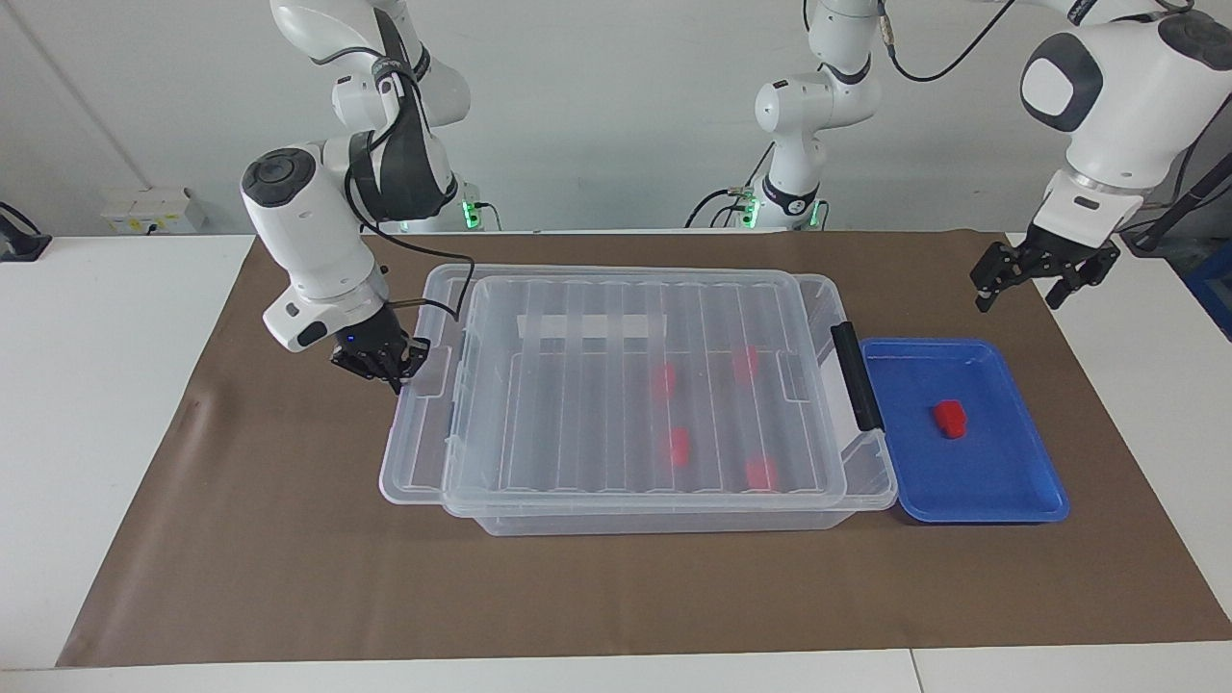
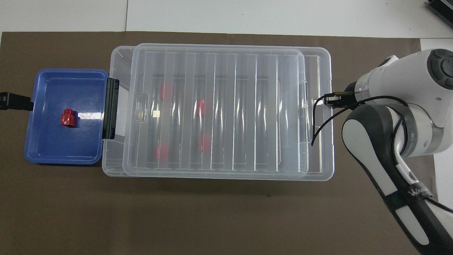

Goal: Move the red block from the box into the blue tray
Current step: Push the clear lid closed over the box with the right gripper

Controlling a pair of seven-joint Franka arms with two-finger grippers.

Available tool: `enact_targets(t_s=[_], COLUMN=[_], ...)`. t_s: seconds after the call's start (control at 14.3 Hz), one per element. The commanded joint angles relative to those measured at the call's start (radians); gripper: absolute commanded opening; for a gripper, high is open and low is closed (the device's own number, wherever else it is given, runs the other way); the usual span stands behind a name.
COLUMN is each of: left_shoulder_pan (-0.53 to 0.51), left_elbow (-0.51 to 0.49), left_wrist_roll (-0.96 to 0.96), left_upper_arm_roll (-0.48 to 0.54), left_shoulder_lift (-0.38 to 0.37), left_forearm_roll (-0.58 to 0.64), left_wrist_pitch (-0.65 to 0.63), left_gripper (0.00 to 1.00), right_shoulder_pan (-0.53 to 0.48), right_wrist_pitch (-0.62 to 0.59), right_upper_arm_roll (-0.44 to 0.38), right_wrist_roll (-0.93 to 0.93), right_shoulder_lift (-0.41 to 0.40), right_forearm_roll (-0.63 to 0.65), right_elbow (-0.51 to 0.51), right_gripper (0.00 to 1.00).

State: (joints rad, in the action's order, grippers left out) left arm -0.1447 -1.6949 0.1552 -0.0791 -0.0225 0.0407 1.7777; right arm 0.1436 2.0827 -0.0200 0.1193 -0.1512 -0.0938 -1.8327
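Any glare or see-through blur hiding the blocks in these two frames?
Overhead view: a white glare streak lies on the blue tray beside the red block, which reads sharp; facing view: the four blocks under the ribbed lid look smeared pink.

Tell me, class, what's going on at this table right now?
One red block lies in the blue tray, alone. The left gripper hangs open above the mat near the tray, holding nothing. The right gripper, shut, grips the clear lid at its end tab, the lid lying nearly square over the box. Four more red blocks show through it.
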Motion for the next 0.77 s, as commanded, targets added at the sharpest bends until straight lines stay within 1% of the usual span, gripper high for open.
enact_targets(t_s=[0.0, 0.14, 0.42, 0.7], left_shoulder_pan=[0.010, 0.022, 0.071, 0.073], left_elbow=[-0.006, -0.006, 0.001, 0.004], left_wrist_roll=[0.000, -0.003, -0.108, -0.109], left_upper_arm_roll=[-0.030, -0.036, -0.039, -0.039], left_shoulder_lift=[-0.069, -0.074, -0.073, -0.077], left_forearm_roll=[-0.016, -0.016, -0.033, -0.036], left_wrist_pitch=[-0.070, -0.086, -0.077, -0.093], left_gripper=[1.00, 1.00, 1.00, 1.00], right_shoulder_pan=[0.024, 0.037, 0.045, 0.056], right_wrist_pitch=[0.033, 0.033, 0.031, 0.028], right_upper_arm_roll=[0.005, 0.005, 0.005, 0.005], right_wrist_roll=[0.042, 0.052, 0.069, 0.069], right_shoulder_lift=[-0.002, -0.001, -0.001, 0.001], right_forearm_roll=[-0.029, -0.029, -0.029, -0.029], right_elbow=[-0.017, -0.017, -0.020, -0.019], right_gripper=[0.00, 0.00, 0.00, 0.00])
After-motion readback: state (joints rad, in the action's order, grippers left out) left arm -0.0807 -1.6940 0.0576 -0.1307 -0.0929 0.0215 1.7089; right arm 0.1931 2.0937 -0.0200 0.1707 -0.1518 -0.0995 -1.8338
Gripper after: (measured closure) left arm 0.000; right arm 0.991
